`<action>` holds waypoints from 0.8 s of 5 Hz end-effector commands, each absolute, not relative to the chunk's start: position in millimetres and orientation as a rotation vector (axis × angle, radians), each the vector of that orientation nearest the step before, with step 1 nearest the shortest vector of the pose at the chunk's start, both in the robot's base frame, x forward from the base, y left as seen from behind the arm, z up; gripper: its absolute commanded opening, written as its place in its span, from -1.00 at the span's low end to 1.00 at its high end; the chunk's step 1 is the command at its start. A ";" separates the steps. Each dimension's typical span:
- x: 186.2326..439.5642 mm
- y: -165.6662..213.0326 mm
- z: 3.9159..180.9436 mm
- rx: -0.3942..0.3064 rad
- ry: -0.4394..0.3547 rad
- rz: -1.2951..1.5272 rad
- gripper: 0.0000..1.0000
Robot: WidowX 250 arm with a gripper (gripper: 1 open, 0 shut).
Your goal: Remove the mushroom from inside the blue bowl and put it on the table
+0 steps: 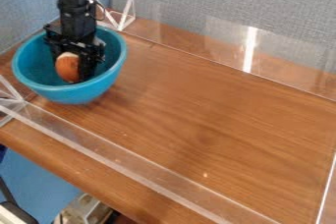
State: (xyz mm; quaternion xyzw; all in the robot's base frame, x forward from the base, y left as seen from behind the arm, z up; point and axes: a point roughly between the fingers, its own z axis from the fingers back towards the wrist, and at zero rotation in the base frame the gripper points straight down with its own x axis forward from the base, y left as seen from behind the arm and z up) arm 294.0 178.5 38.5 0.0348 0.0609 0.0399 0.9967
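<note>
The mushroom (66, 67) sat between my two dark fingers, its orange-brown cap showing in the gap between them. My gripper (71, 68) pointed straight down and was pinched on the mushroom from both sides, the jaws standing partway apart because the cap filled the space between them. I judged this grip suitable: a rounded cap tends to slip out of a shallow pinch, so the fingers reached down on both flanks of it.

The mushroom was inside the outline of the blue bowl (94, 83), over its hollow and below or near rim level as the camera showed it. Whether it had cleared the bowl's floor could not be told from this view. The vertical approach suited the bowl's depth, since the curved wall left no room for an entry from the side.

The bowl stood at the left end of the table (223, 120), close to the low clear acrylic wall (79, 130) on the near side. To the right of the bowl lay a wide stretch of bare wood-grain surface, which I judged to be the natural place for the set-down. The step in hand was the lift out of the bowl; the placing was not yet done. The bowl's rim was the main hazard for a sideways move made too low.
</note>
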 end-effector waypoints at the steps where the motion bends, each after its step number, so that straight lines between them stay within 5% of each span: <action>1: 308.6 185.7 49.1 0.096 0.069 0.058 -1.00; 4: 314.4 184.0 45.4 0.095 0.070 0.053 -1.00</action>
